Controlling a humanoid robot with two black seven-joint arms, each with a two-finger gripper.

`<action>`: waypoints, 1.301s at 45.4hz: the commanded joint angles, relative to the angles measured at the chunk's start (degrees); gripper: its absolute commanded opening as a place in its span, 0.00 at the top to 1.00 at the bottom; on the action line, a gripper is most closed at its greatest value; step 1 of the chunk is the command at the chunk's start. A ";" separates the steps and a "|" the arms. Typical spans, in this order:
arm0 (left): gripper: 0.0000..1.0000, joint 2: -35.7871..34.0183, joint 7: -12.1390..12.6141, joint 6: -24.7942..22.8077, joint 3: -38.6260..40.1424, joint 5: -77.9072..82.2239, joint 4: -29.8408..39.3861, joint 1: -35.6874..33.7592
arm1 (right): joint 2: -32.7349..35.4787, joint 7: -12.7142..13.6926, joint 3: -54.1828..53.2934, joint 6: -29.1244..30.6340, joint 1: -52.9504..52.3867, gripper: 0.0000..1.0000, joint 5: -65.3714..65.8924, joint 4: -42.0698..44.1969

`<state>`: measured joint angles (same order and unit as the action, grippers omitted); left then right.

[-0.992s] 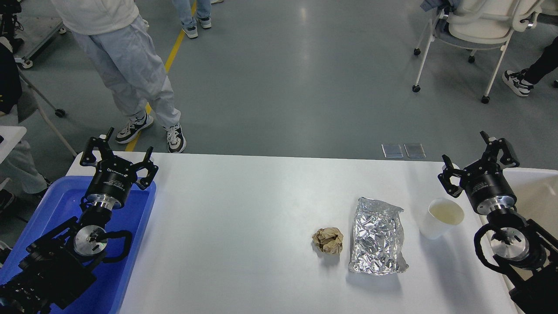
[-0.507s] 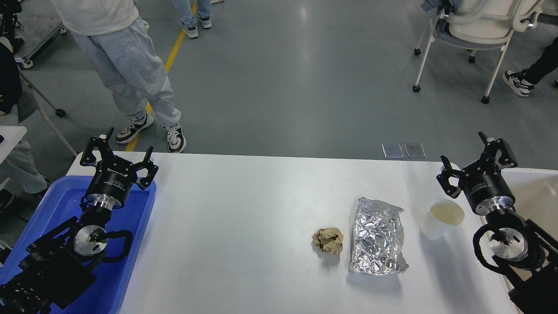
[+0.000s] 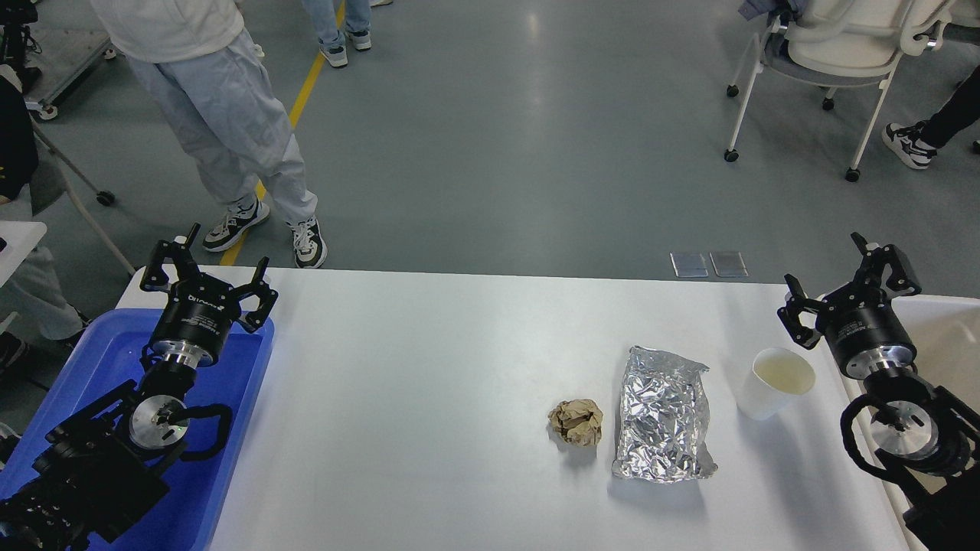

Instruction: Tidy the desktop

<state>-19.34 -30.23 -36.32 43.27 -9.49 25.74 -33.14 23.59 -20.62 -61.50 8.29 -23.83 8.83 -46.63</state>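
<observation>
The white desktop (image 3: 429,398) fills the lower part of the head view. On its right half lie a crumpled brown paper ball (image 3: 576,422), a crinkled silver foil bag (image 3: 661,415) and a white paper cup (image 3: 773,382) that stands upright. My left gripper (image 3: 207,264) is open and empty above the far end of the blue tray. My right gripper (image 3: 846,279) is open and empty, a little behind and to the right of the cup.
A blue plastic tray (image 3: 230,451) sits at the desktop's left edge under my left arm. A beige bin with a white rim (image 3: 945,337) stands at the right edge. A person (image 3: 222,115) stands beyond the far left corner; a wheeled chair (image 3: 834,53) stands far right.
My right gripper has shifted slightly right and toward me, away from the cup. The left arm and the objects have not moved.
</observation>
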 commanded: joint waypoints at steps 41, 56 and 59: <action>0.00 0.00 0.17 -0.24 -0.03 0.00 0.01 -0.17 | 18.51 14.21 11.84 4.28 -4.21 0.00 22.44 -11.20; 0.00 0.00 0.17 -0.33 -0.03 0.09 0.01 -0.17 | 26.15 14.64 25.71 4.54 -9.65 0.00 33.97 -11.20; 0.00 0.00 0.17 -0.33 -0.03 0.00 0.01 -0.17 | 27.56 14.64 30.20 4.63 -11.76 0.00 34.06 -11.11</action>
<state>-19.34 -30.05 -36.62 43.24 -9.46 25.75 -33.32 45.83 -6.62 -43.83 12.35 -30.26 37.22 -57.55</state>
